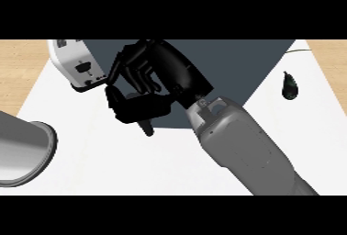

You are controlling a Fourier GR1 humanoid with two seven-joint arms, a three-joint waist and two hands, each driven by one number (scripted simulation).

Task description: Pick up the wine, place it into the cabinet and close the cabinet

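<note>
Right hand point(159, 73) reaches over the counter point(102, 151), fingers point(132, 69) curled around the dark wine point(136, 110).

No text, label, brand, number or sign can be read anywhere in the head view. The white boxy appliance point(76, 64) at the upper left carries small dark marks and a black knob on its face, yet none of them resolves into a letter or a figure.
</note>
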